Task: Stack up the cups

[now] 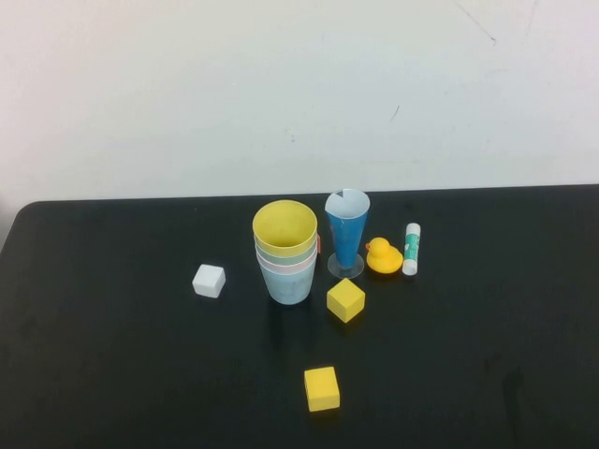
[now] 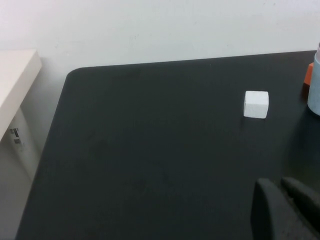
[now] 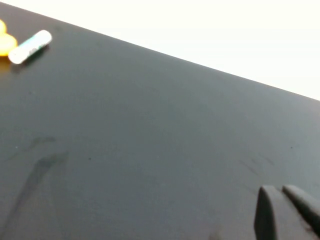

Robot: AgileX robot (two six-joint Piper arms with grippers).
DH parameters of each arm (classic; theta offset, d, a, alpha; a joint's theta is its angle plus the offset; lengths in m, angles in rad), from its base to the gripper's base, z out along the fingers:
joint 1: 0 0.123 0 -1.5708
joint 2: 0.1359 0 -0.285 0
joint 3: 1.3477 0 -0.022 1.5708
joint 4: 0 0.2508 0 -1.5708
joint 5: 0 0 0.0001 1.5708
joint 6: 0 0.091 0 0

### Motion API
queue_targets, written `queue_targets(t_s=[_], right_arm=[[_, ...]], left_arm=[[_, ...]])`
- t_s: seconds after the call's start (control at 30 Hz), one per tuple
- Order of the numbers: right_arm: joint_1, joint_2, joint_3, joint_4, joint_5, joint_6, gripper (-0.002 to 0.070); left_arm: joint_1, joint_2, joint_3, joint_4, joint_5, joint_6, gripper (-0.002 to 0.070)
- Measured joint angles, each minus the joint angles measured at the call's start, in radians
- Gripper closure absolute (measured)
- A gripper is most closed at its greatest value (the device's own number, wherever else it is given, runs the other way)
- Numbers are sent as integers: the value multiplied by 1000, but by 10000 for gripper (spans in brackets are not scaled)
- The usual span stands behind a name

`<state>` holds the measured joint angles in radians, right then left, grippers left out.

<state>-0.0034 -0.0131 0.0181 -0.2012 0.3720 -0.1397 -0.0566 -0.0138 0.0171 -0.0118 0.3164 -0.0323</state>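
The four cups stand nested in one upright stack (image 1: 286,253) at the table's middle: yellow (image 1: 284,227) on top, then sage green, pink, and light blue (image 1: 290,286) at the bottom. The stack's light blue side shows at the edge of the left wrist view (image 2: 315,95). Neither arm shows in the high view. My left gripper (image 2: 278,184) is shut and empty, high over bare table on the near left, away from the stack. My right gripper (image 3: 278,190) is shut and empty over bare table on the right.
A dark-blue cone (image 1: 346,234) on a clear base stands just right of the stack, then a rubber duck (image 1: 383,256) and a glue stick (image 1: 412,249). A white cube (image 1: 209,281) lies left of the stack. Two yellow cubes (image 1: 345,299) (image 1: 321,388) lie in front.
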Motion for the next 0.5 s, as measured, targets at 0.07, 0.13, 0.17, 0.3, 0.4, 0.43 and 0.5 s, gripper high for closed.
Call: queue_targets(t_s=[0.07, 0.13, 0.17, 0.3, 0.4, 0.43, 0.5], right_arm=[[-3, 0, 0, 0, 0, 0, 678], [-3, 0, 0, 0, 0, 0, 678], [-3, 0, 0, 0, 0, 0, 678], [-3, 0, 0, 0, 0, 0, 678], [-15, 0, 0, 0, -2, 7, 678], [-23, 0, 0, 0, -2, 17, 678], [-42, 0, 0, 1, -2, 47, 678]], left_arm=[[0, 0, 0, 0, 0, 0, 676], [0, 0, 0, 0, 0, 0, 676], [0, 0, 0, 0, 0, 0, 676], [0, 0, 0, 0, 0, 0, 676], [0, 0, 0, 0, 0, -2, 676], [0, 0, 0, 0, 0, -2, 676], [0, 0, 0, 0, 0, -2, 676]])
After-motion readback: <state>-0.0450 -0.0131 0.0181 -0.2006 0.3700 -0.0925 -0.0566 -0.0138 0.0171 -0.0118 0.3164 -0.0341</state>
